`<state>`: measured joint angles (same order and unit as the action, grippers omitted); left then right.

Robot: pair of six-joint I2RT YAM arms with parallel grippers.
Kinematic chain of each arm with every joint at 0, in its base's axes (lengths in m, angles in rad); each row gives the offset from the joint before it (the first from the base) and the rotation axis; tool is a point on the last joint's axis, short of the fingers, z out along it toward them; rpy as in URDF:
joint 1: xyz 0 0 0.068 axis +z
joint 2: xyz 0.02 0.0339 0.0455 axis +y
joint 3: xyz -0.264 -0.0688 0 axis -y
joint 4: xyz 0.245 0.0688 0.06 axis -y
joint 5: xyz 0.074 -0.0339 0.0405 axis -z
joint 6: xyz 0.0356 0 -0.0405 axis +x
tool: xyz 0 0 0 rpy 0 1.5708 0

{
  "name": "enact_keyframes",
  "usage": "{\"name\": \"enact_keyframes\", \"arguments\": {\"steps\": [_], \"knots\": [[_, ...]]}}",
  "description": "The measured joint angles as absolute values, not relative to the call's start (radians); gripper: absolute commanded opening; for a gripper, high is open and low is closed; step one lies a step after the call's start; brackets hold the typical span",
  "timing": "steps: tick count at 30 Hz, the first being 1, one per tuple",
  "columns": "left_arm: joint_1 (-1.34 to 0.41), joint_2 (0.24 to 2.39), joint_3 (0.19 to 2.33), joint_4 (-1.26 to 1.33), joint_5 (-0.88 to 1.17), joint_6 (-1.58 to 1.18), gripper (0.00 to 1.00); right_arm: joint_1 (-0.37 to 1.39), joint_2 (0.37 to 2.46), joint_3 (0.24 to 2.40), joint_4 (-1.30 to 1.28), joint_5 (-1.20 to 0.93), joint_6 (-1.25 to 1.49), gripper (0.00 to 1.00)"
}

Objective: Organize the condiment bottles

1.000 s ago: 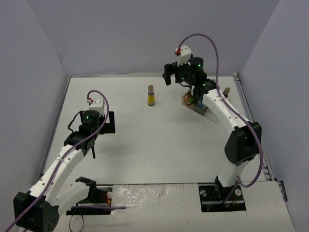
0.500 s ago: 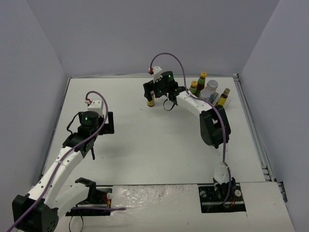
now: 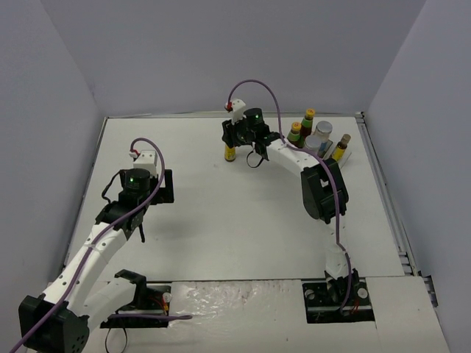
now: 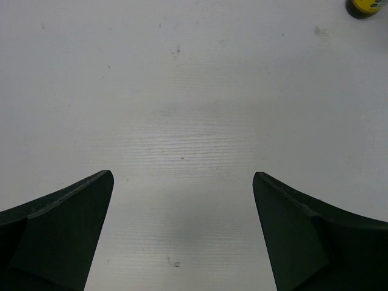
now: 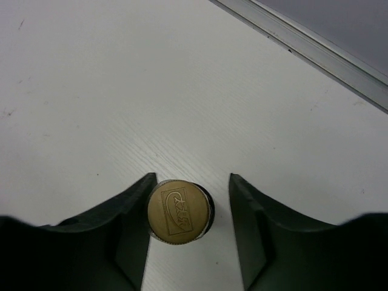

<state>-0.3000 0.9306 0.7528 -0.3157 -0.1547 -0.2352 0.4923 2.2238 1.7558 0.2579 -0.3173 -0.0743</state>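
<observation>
My white table [image 3: 221,213] has a faintly grained top with a few small scuffs, and a metal rail [image 3: 383,184] runs along its right edge. One slim brown bottle [image 3: 230,153] with a yellow label stands upright alone near the middle of the far edge. My right wrist view shows its gold cap [image 5: 179,212] from above. Five more bottles [image 3: 314,143] stand clustered in the far right corner at a clear tray [image 3: 346,157]; I cannot tell which stand inside it. My left base [image 3: 140,301] and right base [image 3: 340,294] sit at the near edge, well apart.
</observation>
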Motion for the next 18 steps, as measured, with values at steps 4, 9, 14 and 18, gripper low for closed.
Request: {"name": "enact_keyframes", "arguments": {"steps": [4,9,14,18], "knots": [[-0.3,0.931,0.753,-0.315,-0.155,-0.235,0.97,0.493,2.222,1.74,0.291,-0.31,-0.073,0.14],[-0.3,0.932,0.753,-0.316,-0.155,-0.235,0.97,0.493,2.169,1.647,0.335,-0.303,-0.073,0.01],[-0.3,0.932,0.753,-0.316,-0.155,-0.235,0.97,0.493,2.018,1.461,0.314,-0.293,-0.06,0.0],[-0.3,0.933,0.753,-0.316,-0.158,-0.235,0.97,0.492,1.845,1.301,0.265,-0.273,-0.04,0.0]]}}
